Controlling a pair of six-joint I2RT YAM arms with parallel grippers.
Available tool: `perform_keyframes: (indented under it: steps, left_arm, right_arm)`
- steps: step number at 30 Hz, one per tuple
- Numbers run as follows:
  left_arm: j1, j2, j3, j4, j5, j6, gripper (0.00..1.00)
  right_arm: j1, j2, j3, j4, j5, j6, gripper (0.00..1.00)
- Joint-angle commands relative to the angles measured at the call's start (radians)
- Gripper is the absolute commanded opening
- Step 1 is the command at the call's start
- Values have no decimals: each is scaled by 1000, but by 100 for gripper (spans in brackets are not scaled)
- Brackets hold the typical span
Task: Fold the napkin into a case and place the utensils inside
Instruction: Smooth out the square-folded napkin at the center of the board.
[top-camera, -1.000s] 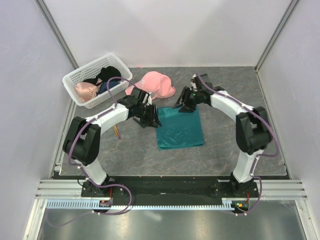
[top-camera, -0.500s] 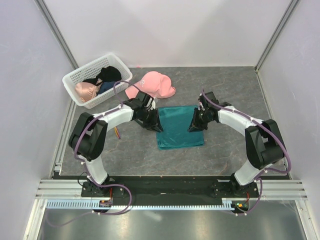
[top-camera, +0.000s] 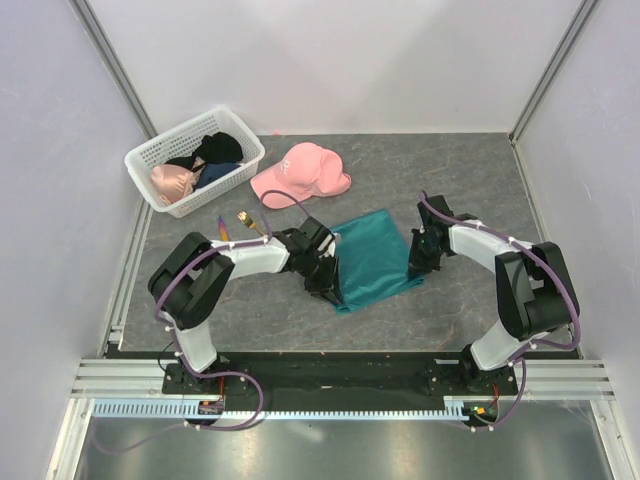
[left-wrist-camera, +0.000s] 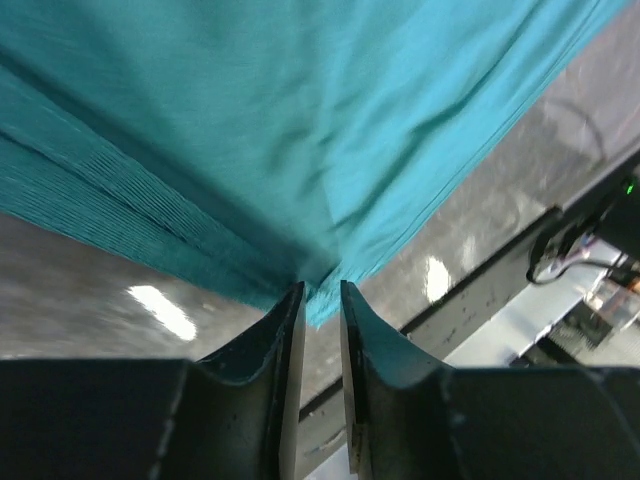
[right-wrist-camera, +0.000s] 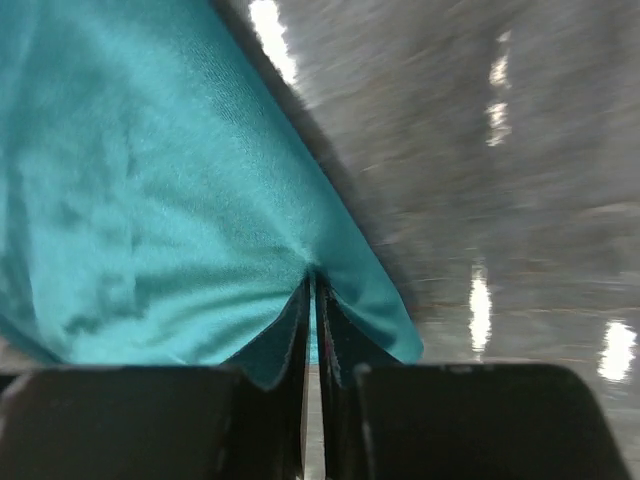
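The teal-green napkin (top-camera: 375, 255) lies folded and skewed at the table's middle, lifted at its near edge. My left gripper (top-camera: 330, 282) is slightly open at its near left corner; in the left wrist view the cloth (left-wrist-camera: 300, 120) lies loose at my fingertips (left-wrist-camera: 322, 292). My right gripper (top-camera: 418, 266) is shut on the right edge; in the right wrist view the cloth (right-wrist-camera: 150, 200) bunches into the closed jaws (right-wrist-camera: 313, 285). The fork (top-camera: 247, 217) with a gold head and the thin purple-and-orange piece (top-camera: 222, 226) lie left of the napkin, behind my left arm.
A pink baseball cap (top-camera: 300, 170) lies behind the napkin. A white plastic basket (top-camera: 175, 132) holding clothes stands at the back left. Pale walls close the table on three sides.
Both grippers have moved toward the near edge, and the napkin has turned and shifted right. The cloth now lies skewed. The left arm no longer covers the utensils.
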Motion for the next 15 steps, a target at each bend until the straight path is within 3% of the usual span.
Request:
perform_keyframes:
  steps: [1,7,11,15]
  left_arm:
    - [-11,-108,17,-7,11,-50,33]
    - [121,-184,138,-131,-44,32,47]
    - [245,-128,223,-199,-43,143,52]
    - [271,-29,347,-240,-58,307,50]
  right_arm:
    - [-8,-25,99,-88,95,-180,17]
    - [138,-72,213,-167,58,-165,44]
    - [261,-91,229,-150,27,-76,49]
    - [346,-77,215,-109,4,6,49]
